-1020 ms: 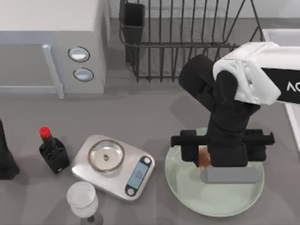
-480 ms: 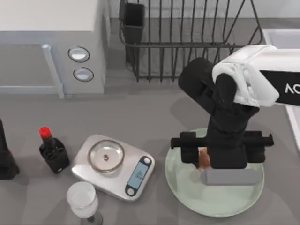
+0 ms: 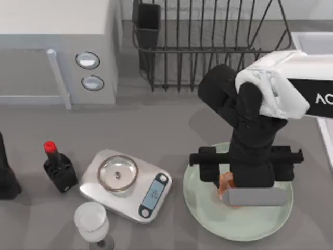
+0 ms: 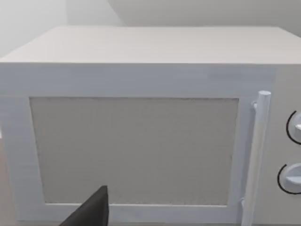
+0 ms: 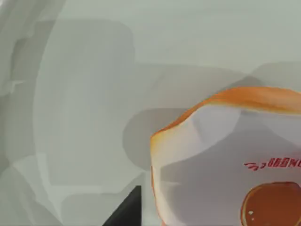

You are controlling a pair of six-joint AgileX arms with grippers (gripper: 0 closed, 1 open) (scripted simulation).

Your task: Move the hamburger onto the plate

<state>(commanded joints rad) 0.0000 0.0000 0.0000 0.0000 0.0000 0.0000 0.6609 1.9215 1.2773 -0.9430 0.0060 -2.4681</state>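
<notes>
The hamburger, a small orange-tan item, lies on the pale mint-green plate at the table's front right, mostly covered by my right arm. My right gripper points straight down over the plate's middle. In the right wrist view the hamburger shows an orange edge and a white wrapper with red print, resting on the plate. One dark fingertip stands just beside it with a thin gap, so the gripper reads open. My left gripper is parked at the left edge.
A silver kitchen scale sits left of the plate, with a wine glass in front and a red-capped dark bottle beside it. A microwave fills the back left and a wire dish rack the back middle.
The hamburger has dropped a little toward the table's front, onto the plate, and more of its orange edge shows. The right arm has barely moved. The left arm is still.
</notes>
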